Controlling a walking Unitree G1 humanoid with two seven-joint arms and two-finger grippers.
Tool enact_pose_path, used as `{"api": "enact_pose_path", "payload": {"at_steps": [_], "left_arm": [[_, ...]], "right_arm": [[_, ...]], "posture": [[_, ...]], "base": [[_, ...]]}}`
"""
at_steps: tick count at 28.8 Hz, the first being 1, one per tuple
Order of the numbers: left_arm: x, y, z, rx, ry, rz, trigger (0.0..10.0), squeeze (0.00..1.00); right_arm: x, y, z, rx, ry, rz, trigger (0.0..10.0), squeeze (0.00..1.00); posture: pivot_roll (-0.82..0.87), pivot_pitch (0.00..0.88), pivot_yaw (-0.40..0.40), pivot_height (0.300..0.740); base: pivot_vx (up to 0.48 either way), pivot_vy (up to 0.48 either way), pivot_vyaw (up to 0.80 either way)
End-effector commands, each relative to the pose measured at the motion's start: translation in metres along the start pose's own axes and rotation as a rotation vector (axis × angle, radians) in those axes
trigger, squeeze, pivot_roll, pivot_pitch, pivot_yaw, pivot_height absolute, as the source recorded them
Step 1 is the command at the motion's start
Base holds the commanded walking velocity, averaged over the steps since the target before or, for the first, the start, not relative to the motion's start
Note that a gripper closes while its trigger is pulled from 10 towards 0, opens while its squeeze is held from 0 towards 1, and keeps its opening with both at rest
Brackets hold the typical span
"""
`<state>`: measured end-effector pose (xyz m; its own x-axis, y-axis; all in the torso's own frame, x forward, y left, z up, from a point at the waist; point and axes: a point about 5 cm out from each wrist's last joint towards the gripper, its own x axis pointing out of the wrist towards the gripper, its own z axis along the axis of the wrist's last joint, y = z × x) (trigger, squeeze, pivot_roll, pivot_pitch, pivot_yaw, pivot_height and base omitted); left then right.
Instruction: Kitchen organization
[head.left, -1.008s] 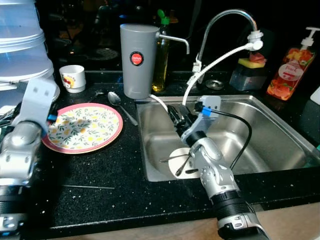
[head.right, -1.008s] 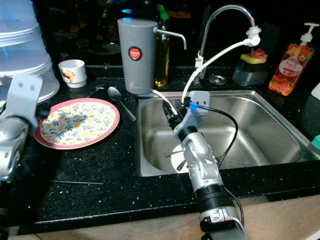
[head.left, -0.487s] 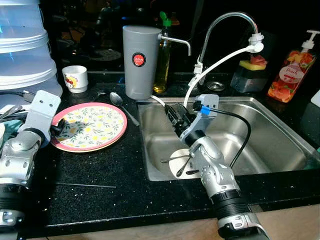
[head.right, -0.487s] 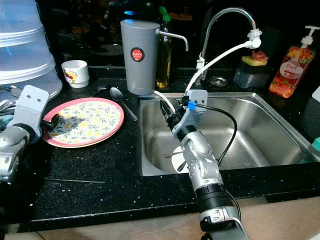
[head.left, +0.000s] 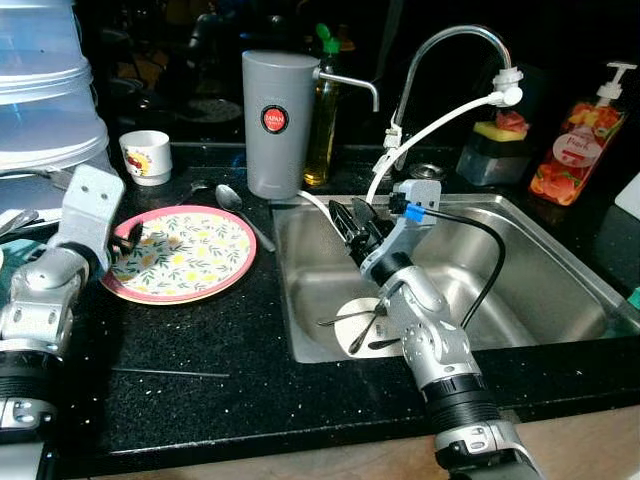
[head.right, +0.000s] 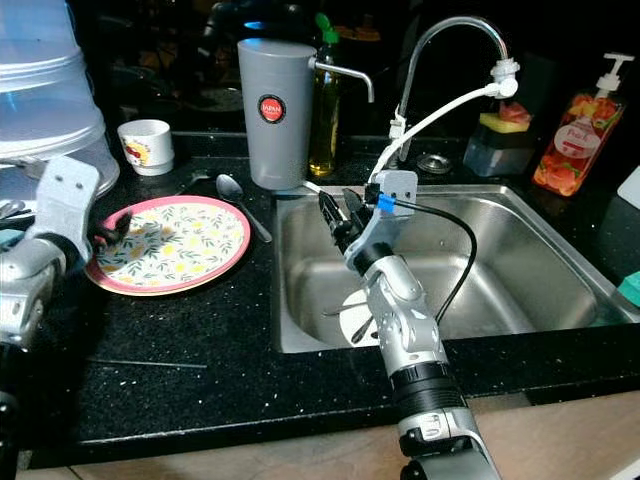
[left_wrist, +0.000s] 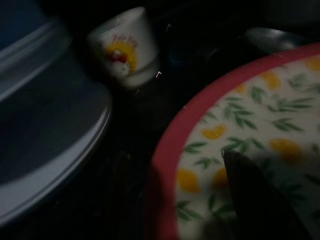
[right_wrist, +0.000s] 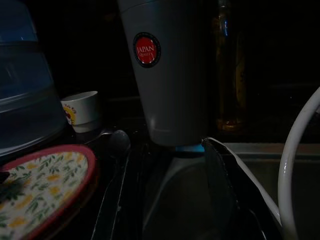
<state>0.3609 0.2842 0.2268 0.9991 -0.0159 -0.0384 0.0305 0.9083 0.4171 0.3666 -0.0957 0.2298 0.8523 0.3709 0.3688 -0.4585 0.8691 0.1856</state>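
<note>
Hovering over the sink (head.left: 560, 270), right gripper (head.left: 352, 218) spread and empty. Left gripper (head.left: 128, 240) above the floral plate (head.left: 195, 255); finger state unclear.

The grey canister (right_wrist: 169, 75) bears a red round label reading "JAPAN".

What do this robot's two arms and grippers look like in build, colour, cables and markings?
Both arms are jointed silver metal with ribbed black collars near the wrist. The right arm carries a pale grey bracket with a blue connector and a looping black cable. The left arm has a similar grey plate. The right gripper and left gripper have long black fingers.
</note>
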Motion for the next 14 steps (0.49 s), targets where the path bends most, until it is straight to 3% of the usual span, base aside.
{"api": "enact_pose_path", "payload": {"at_steps": [1,3,11,14], "left_arm": [[0.001,-0.011,-0.011,-0.005,0.032,-0.080,10.0,0.00],[0.001,-0.021,-0.016,0.005,0.049,-0.163,10.0,0.00],[0.000,-0.032,-0.027,0.030,0.100,-0.242,10.0,0.00],[-0.001,-0.044,-0.032,0.028,0.112,-0.334,10.0,0.00]], "right_arm": [[0.001,-0.002,0.004,0.012,-0.008,-0.006,10.0,0.00],[0.001,-0.003,0.005,0.013,-0.008,-0.006,10.0,0.00],[0.001,-0.003,0.005,0.014,-0.007,-0.004,10.0,0.00],[0.002,-0.003,0.006,0.018,-0.006,-0.004,10.0,0.00]], "posture": [[0.07,0.023,-0.068,0.740],[0.07,0.024,-0.071,0.740],[0.06,0.026,-0.069,0.740],[0.06,0.027,-0.069,0.740]], "base": [[0.000,0.000,0.00],[0.000,0.000,0.00],[0.000,0.000,0.00],[0.000,0.000,0.00]]}}
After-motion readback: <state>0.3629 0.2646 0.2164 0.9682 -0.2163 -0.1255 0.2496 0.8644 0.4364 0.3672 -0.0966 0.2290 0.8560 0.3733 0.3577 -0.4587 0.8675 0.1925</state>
